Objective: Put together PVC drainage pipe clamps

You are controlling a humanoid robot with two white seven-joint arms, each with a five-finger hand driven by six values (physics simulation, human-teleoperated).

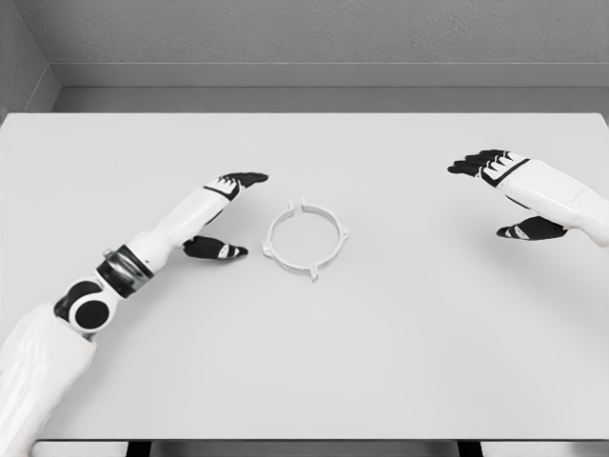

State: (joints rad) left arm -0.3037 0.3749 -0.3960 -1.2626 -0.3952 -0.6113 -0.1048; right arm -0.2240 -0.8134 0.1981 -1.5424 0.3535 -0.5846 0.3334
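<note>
White ring-shaped pipe clamp (pixel 304 237), one in number, lying flat near the middle of the pale grey surface (pixel 400 343), just beside the left robot hand (pixel 226 214), fingers spread and empty, with the right robot hand (pixel 509 195) well apart, likewise released.

You are looking at a matt, smooth white table (pixel 400 314) with no gloss on it. Just beyond the left hand (pixel 224 214)'s fingertips lies the clamp ring (pixel 304 238), which looks like smooth white plastic. Both hands have hard white shells that look like plastic, with black, dull fingers (pixel 243 178). The right hand (pixel 514 195) looks the same. The left arm's wrist band (pixel 124 269) looks like grey metal.
</note>
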